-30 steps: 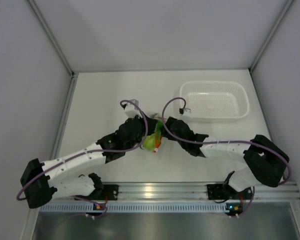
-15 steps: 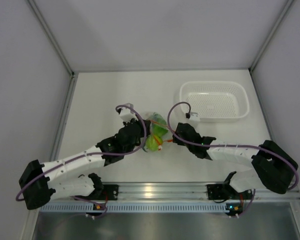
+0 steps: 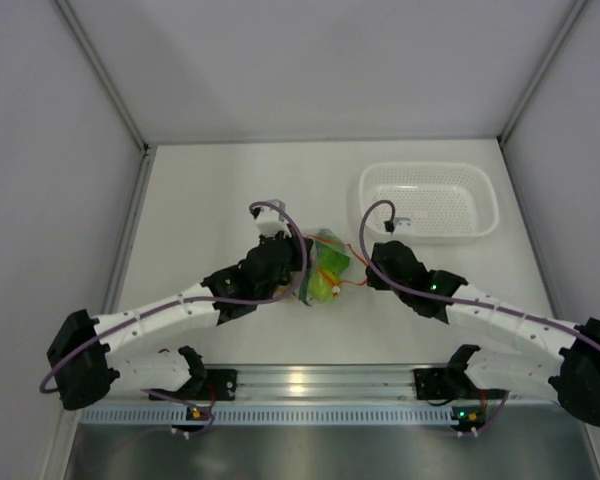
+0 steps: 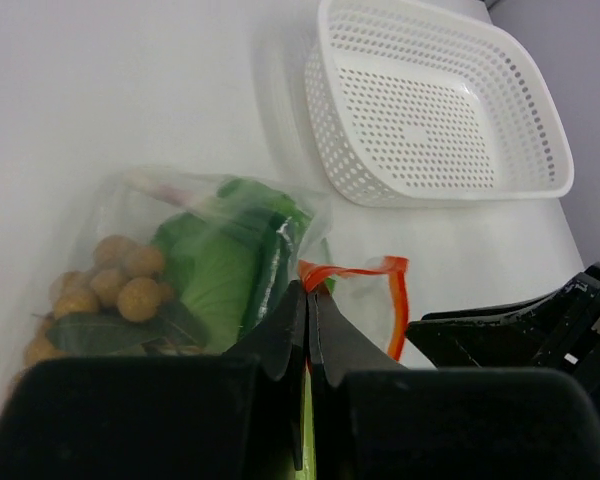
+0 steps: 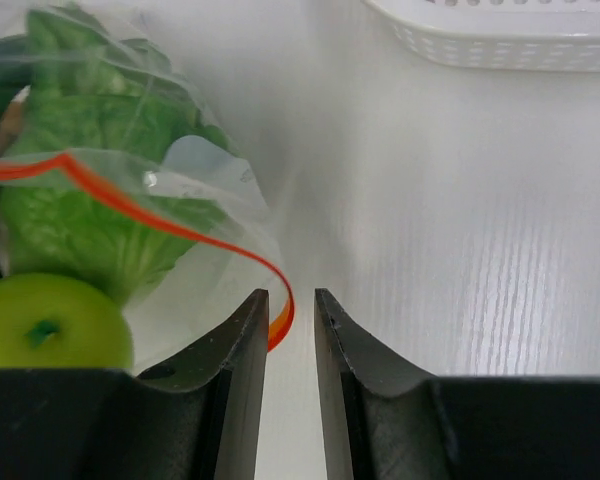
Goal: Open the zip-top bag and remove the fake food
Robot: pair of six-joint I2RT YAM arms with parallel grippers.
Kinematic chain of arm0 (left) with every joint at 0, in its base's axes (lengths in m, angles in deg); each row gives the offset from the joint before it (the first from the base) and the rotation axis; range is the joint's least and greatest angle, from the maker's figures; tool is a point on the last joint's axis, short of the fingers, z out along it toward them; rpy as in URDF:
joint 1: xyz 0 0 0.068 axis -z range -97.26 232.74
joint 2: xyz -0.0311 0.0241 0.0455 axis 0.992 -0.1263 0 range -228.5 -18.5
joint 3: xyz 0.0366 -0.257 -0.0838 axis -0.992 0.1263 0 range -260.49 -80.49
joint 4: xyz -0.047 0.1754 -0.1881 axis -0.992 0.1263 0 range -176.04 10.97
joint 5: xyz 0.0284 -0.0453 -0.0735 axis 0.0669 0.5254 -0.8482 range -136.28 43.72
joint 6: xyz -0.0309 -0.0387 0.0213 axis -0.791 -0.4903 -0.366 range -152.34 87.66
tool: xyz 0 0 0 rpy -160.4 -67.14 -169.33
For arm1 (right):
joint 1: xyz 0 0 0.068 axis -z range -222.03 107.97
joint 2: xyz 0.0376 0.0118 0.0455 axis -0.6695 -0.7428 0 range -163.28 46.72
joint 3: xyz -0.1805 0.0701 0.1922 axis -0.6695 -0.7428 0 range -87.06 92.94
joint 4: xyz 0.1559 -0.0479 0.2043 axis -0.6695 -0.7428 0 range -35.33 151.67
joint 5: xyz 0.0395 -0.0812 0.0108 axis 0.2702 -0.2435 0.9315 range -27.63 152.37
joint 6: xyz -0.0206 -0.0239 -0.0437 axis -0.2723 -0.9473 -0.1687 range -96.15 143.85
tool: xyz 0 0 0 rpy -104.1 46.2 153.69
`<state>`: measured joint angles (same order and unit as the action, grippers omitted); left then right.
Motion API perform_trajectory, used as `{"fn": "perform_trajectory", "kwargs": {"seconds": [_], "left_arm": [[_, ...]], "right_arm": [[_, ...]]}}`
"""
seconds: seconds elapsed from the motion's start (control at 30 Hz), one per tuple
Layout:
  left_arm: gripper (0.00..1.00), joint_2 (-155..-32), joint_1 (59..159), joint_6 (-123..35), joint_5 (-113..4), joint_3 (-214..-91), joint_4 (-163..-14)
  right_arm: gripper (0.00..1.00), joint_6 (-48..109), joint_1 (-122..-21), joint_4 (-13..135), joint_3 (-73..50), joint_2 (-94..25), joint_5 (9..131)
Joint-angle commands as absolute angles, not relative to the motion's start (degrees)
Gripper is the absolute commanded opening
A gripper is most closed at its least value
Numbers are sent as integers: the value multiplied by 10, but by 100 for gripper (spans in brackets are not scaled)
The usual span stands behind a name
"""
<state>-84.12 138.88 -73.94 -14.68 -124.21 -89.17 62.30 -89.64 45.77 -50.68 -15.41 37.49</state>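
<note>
Left gripper (image 4: pixel 308 290): fingers pressed together on the rim of the bag (image 4: pixel 210 215), where the orange zip strip (image 4: pixel 360 268) starts. Brown balls (image 4: pixel 110 280) and lettuce (image 4: pixel 210 265) lie just beyond the tips, to their left.

Right gripper (image 5: pixel 291 295): fingers a narrow gap apart, bare table (image 5: pixel 460 250) showing between them. The strip loops against its left finger's inner side, with the lime fruit (image 5: pixel 50 320) beside it.

Beyond both, open table runs to the basket (image 3: pixel 428 167). Both arms reach in low, facing each other across the bag. Since a second ago the right arm has drawn back rightward and its fingers have narrowed.
</note>
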Motion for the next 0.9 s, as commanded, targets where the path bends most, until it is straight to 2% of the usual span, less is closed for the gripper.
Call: {"fn": "perform_trajectory", "kwargs": {"seconds": [0.0, 0.07, 0.23, 0.37, 0.53, 0.8, 0.87], "left_arm": [[0, -878, 1403, -686, -202, -1295, -933], [0, -892, 1410, -665, -232, -1319, -933], [0, -921, 1437, -654, -249, -1346, -932], [0, -919, 1438, -673, -261, -1351, -932], [0, -913, 1451, -685, -262, -1362, -932], [0, -910, 1464, -692, -212, -1352, -937], [0, -911, 1467, -694, -199, -1352, -938]], "right_arm": [[27, 586, -883, 416, -471, -119, 449], [28, 581, -883, 449, -474, -93, 518], [29, 584, -883, 492, -481, -32, 569], [35, 596, -883, 544, -495, -25, 617], [49, 630, -883, 611, -534, -36, 633], [55, 754, -895, 718, -620, -43, 631], [61, 756, -903, 703, -620, -56, 627]]}}
